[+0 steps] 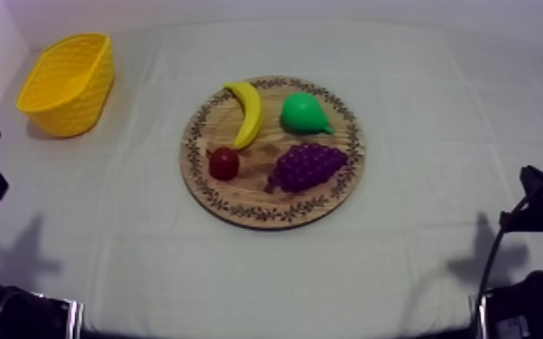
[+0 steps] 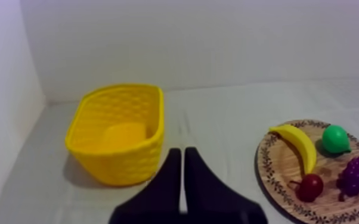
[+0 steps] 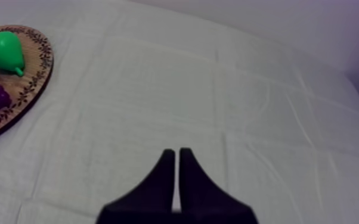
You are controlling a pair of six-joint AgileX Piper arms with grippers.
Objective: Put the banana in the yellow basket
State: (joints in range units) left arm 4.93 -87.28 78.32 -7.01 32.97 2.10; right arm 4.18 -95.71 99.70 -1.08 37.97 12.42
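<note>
One surface (image 1: 437, 117) carries everything, under a grey-white cloth with soft fold lines and light creases. One round wooden board (image 1: 232, 206) lies flat near the middle. Its centre is brown grain, and a dark leafy pattern runs round the rim. One basket (image 1: 66, 83) of yellow plastic, with a woven lattice wall and an oval mouth, stands upright at the far left, well apart from the board. Its smooth floor shows through the open mouth.

Four toy fruits lie on the board, one of each kind. The grapes (image 1: 307, 166) are a purple, knobbly bunch on the near right part. The banana (image 1: 248, 113) is smooth, yellow and curved. It lies flat on the far left part of the board, with its near end just beside the small red fruit (image 1: 224, 163) and the pear (image 1: 304, 114) near it on the right. The pear is glossy green and plump, tapering to a narrow end. The small red fruit is round and shiny, on the near left part.

Two pincers hang high at the sides, each with two tapered black fingers. The left pincer (image 2: 182, 155) is closed into a narrow wedge on nothing, over the cloth just beside the basket. The right pincer (image 3: 175, 154) is closed the same way on nothing, over bare cloth to the right of the board. Both are well apart from the banana.
</note>
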